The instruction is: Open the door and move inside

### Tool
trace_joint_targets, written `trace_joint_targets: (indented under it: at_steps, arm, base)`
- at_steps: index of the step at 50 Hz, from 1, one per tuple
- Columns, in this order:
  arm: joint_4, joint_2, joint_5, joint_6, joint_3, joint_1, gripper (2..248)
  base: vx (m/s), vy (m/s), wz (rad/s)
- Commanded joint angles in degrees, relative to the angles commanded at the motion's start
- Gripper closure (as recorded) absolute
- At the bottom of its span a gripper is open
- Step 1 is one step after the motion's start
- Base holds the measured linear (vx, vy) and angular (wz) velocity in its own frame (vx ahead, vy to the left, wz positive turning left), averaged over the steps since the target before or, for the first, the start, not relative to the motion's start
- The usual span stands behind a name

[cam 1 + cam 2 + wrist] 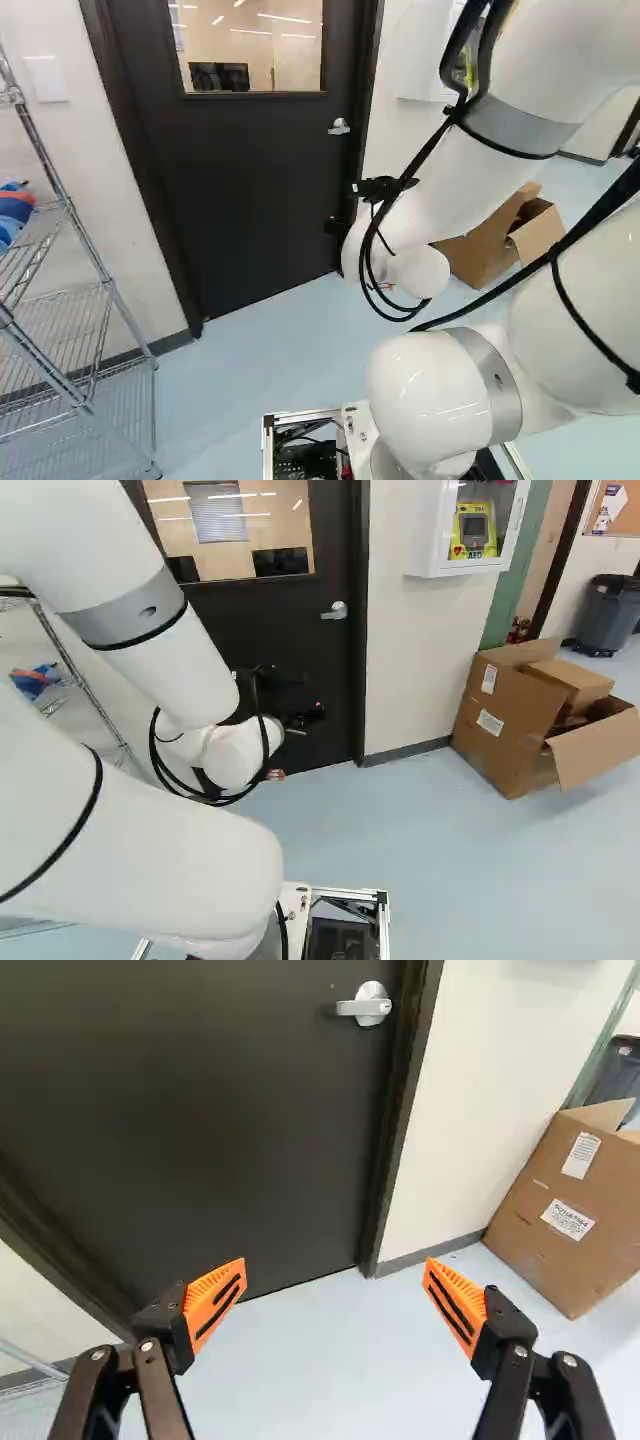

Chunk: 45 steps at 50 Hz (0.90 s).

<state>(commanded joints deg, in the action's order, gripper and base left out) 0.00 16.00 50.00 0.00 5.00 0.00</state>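
Observation:
The dark door (250, 170) with a window stands shut in its dark frame. Its silver lever handle (336, 611) sits near the edge on the right of the door in the right base view. My gripper (290, 715), partly hidden behind the wrist in both base views, is held lower than the handle, in front of the door. In the wrist view the gripper (335, 1300) stands wide open, nothing between its orange-padded fingers, and the handle (366, 1004) appears farther ahead, touching neither finger.
A wire shelf rack (80, 330) stands by the wall at the left of the left base view. Right of the door in the right base view are a white wall cabinet (470, 525), an open cardboard box (510, 720) on the floor and a grey bin (607, 615).

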Motion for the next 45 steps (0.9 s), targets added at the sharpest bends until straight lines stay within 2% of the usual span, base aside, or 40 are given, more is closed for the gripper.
trace_joint_targets:
  at_steps: [15,45]
  arm:
    - [0.0,0.0,0.0,0.0,0.0,0.0,3]
    - [0.0,0.0,0.0,0.0,0.0,0.0,3]
  base:
    - [0.156,-0.061,0.112]
    - [0.157,-0.029,0.269]
